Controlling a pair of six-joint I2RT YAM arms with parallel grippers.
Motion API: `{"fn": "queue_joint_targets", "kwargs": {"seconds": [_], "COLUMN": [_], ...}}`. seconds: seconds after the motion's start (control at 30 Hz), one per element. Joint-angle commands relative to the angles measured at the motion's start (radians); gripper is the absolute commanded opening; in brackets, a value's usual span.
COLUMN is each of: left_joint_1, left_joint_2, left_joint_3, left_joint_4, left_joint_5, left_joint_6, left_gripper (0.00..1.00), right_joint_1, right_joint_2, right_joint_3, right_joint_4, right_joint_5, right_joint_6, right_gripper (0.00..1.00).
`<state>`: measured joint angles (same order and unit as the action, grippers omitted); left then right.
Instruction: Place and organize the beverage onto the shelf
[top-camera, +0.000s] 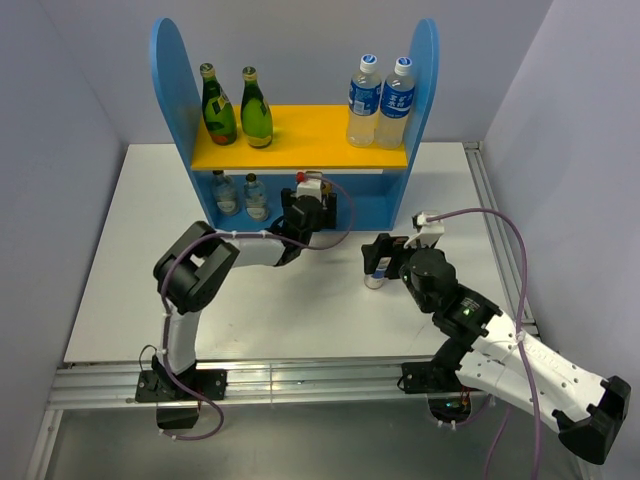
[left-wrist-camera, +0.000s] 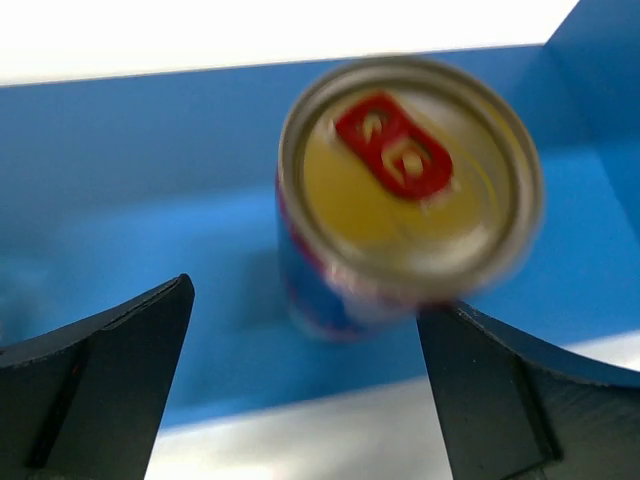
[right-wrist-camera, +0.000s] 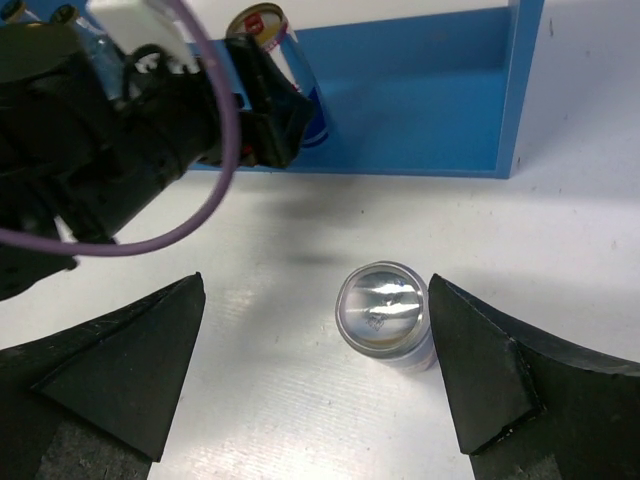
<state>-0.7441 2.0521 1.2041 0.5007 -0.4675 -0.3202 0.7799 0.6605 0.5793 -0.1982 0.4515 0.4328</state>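
Most of the sorting looks done. On the shelf (top-camera: 172, 80), two dark green glass bottles (top-camera: 237, 106) stand at the left of the yellow upper board, with two taller blue-labelled bottles (top-camera: 380, 102) at its right end. On the blue lower level, two short clear bottles (top-camera: 239, 194) sit at the left. One silver-and-blue can (left-wrist-camera: 410, 190) stands just to their right, near the middle of that level. The left gripper (left-wrist-camera: 305, 300) is at this can. Its jaws are spread wide to either side and grip nothing, so the can appears to be set down and released. The picture there is blurred, and contact with the right-hand finger cannot be ruled out. The second can (right-wrist-camera: 385, 315) is the one drink not yet shelved. It stands upright on the white desk (top-camera: 300, 320), lower right of the shelf. The right gripper (right-wrist-camera: 315, 285) hangs over it with jaws wide open, one on each side, holding nothing. What seems left is to grasp this can and set it beside the first one.
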Motion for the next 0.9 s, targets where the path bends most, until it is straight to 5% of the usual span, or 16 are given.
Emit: {"fn": "queue_joint_targets", "kwargs": {"seconds": [0.0,0.33,0.63,0.87], "left_joint_1": [-0.046,-0.156,-0.219,-0.245], "left_joint_2": [-0.151,-0.343,-0.519,-0.696], "left_joint_3": [-0.06,-0.219,-0.293,-0.383], "left_joint_4": [0.065,0.015,-0.054,-0.113], "left_joint_5": [-0.039,-0.063,-0.109,-0.131], "left_joint_6": [0.009,-0.016,-0.036,-0.057], "left_gripper": [0.99,0.99,0.99,0.99], "right_joint_1": [0.013,0.047,0.053,0.053], "right_joint_2": [-0.01,-0.091,0.0,0.12], "right_joint_3": [0.01,-0.031,-0.105,-0.167], "right_joint_4": [-0.039,-0.239,-0.169,0.046], "right_joint_5": [0.03,0.059,0.062,0.16], "right_joint_6": [0.044,0.274,0.391,0.368], "right_gripper": [1.0,1.0,1.0,1.0]}}
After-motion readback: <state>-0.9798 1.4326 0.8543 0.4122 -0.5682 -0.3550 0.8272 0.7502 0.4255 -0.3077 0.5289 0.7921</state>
